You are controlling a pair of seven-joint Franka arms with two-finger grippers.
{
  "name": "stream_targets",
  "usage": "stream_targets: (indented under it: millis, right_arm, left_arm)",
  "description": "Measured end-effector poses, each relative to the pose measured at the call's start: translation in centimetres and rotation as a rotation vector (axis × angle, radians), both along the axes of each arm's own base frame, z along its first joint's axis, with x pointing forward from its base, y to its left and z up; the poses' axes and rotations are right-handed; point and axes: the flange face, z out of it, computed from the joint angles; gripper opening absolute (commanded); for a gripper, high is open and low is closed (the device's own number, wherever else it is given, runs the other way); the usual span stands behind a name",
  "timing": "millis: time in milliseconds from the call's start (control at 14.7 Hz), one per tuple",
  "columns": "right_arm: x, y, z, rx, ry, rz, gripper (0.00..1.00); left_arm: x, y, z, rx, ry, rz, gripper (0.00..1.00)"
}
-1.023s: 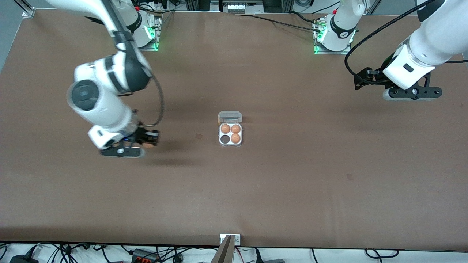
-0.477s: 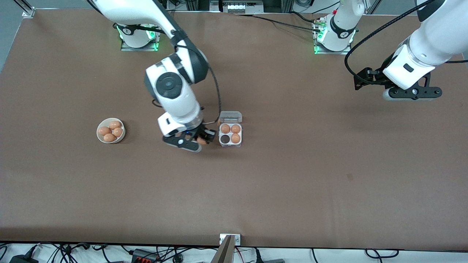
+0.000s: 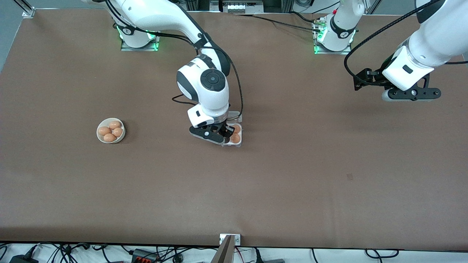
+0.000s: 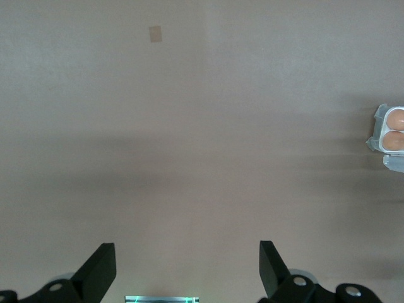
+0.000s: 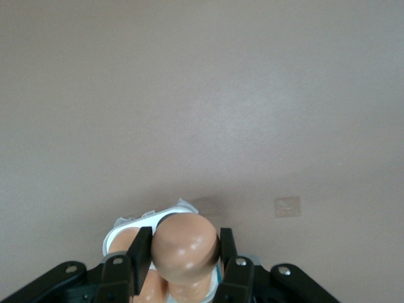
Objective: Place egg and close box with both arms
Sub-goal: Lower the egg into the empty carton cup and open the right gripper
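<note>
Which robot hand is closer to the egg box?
The right one. The right gripper is over the box, shut on an egg. The left gripper waits open over bare table at the left arm's end.

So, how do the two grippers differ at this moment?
The right gripper has its fingers shut on an egg; the left gripper has its fingers open and holds nothing. The right gripper is over the box; the left gripper waits over bare table toward the left arm's end. Both are black and two-fingered.
</note>
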Motion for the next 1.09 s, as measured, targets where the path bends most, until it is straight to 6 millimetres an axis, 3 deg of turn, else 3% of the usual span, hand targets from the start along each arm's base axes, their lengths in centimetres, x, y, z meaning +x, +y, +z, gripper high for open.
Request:
stream_targets:
  millis: [205, 409, 614, 750, 886, 1091]
  right_arm:
    - [-0.7, 1.5, -1.4, 0.017, -0.032, 0.004, 0.23]
    - [-1.5, 2.5, -2.9, -0.013, -0.069, 0.004, 0.23]
    - [-1.5, 2.4, -3.6, -0.022, -0.072, 0.000, 0.23]
    - [-1.6, 2.5, -4.0, -0.032, -0.074, 0.007, 0.23]
    - [-1.9, 2.7, -4.6, -0.043, -0.074, 0.013, 0.23]
    - [-2.2, 2.9, -5.4, -0.052, -0.070, 0.018, 0.23]
  left_arm:
    - [0.1, 0.0, -0.2, 0.000, 0.003, 0.000, 0.58]
    - [0.0, 0.0, -0.3, 0.001, 0.010, -0.001, 0.59]
    - [0.0, 0.0, -0.3, 0.001, 0.014, -0.001, 0.40]
    - [-0.1, -0.1, -0.3, 0.002, 0.016, -0.003, 0.20]
    - [-0.3, -0.1, -0.3, 0.000, 0.030, -0.033, 0.12]
    - [-0.4, -0.1, -0.1, -0.009, 0.035, -0.101, 0.10]
